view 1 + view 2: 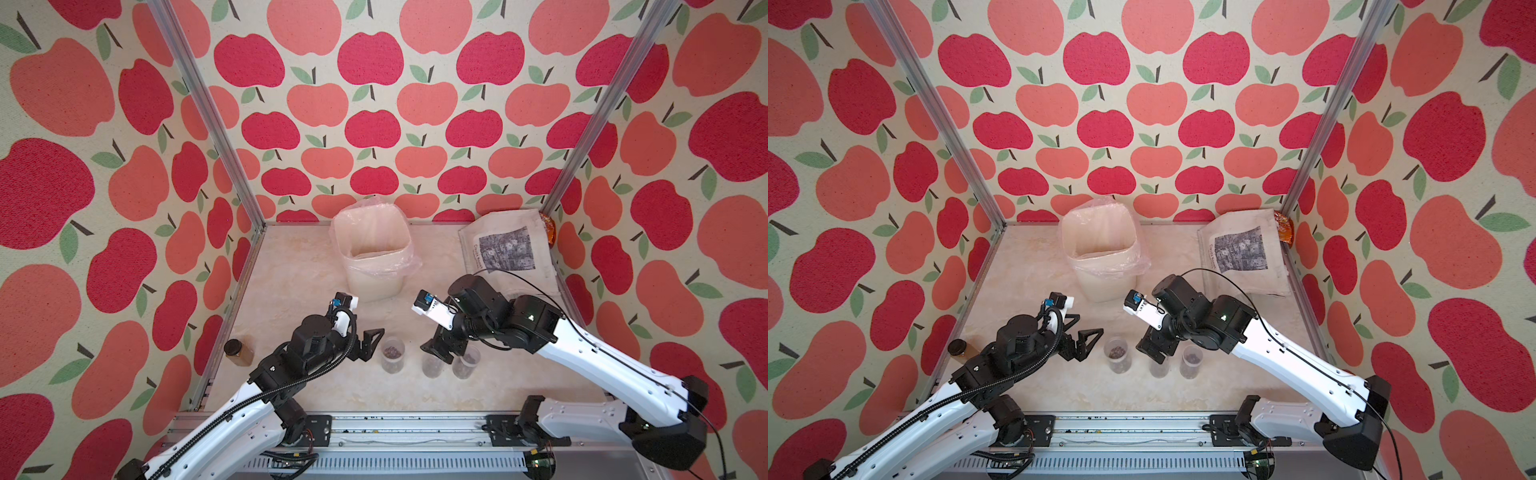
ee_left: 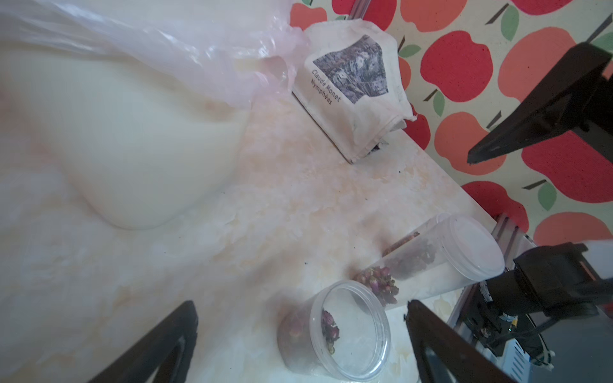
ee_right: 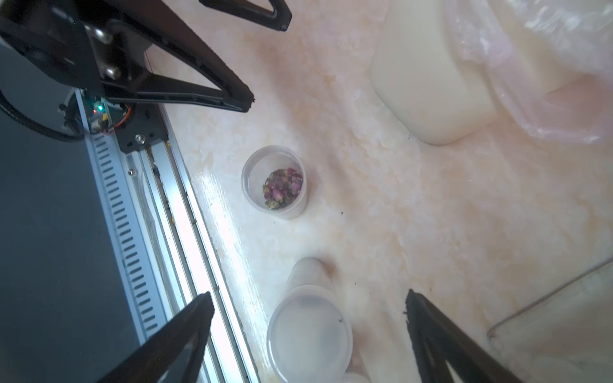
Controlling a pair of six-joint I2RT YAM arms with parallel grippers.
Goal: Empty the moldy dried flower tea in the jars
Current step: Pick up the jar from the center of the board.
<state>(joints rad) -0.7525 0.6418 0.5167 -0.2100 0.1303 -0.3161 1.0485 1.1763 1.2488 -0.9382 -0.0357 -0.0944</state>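
Note:
Three small clear jars stand in a row near the table's front edge: the open left jar [image 1: 392, 356], the middle jar [image 1: 432, 368] and the right jar [image 1: 465, 365]. Each holds a clump of dried flower tea [image 3: 283, 188], pinkish-brown buds. My left gripper [image 1: 1090, 326] hangs open just left of the left jar [image 2: 335, 328], not touching it. My right gripper [image 3: 308, 296] is open above the middle jar's lid [image 3: 308, 335], its fingers well apart on either side and clear of it.
A cream waste bin [image 1: 374, 274] with a plastic liner stands behind the jars at mid-table. A printed cloth bag [image 1: 507, 249] leans in the back right corner. A brown jar with a black lid [image 1: 239, 352] sits at the left edge.

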